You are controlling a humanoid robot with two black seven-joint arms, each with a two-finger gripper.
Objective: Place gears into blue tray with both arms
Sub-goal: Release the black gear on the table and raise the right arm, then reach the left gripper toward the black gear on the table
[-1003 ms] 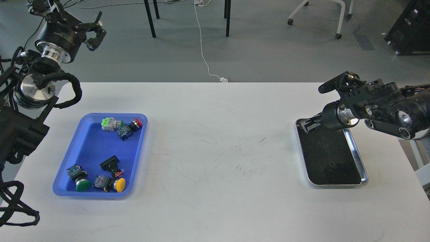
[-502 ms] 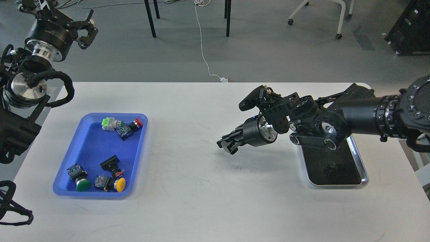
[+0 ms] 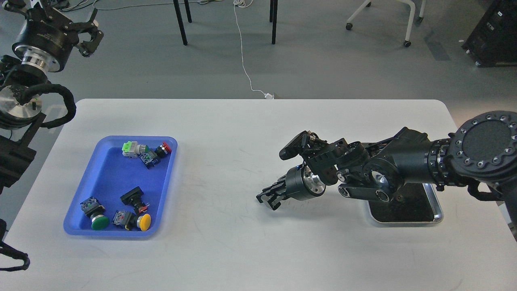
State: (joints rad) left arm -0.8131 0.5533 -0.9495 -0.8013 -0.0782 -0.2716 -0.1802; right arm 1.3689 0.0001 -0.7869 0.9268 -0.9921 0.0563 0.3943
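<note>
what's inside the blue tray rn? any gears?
The blue tray holds only push-buttons: green, yellow, red, plus a black one and a pale green one. No gears visible there; anything beneath the buttons is hidden.

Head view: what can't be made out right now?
- Right gripper: dark and small; whether it carries a gear is unclear.
- Silver tray: mostly covered by the right arm, contents hidden.
- Left gripper: near the frame's top edge, fingers indistinct.
- Blue tray: no gear discernible.
</note>
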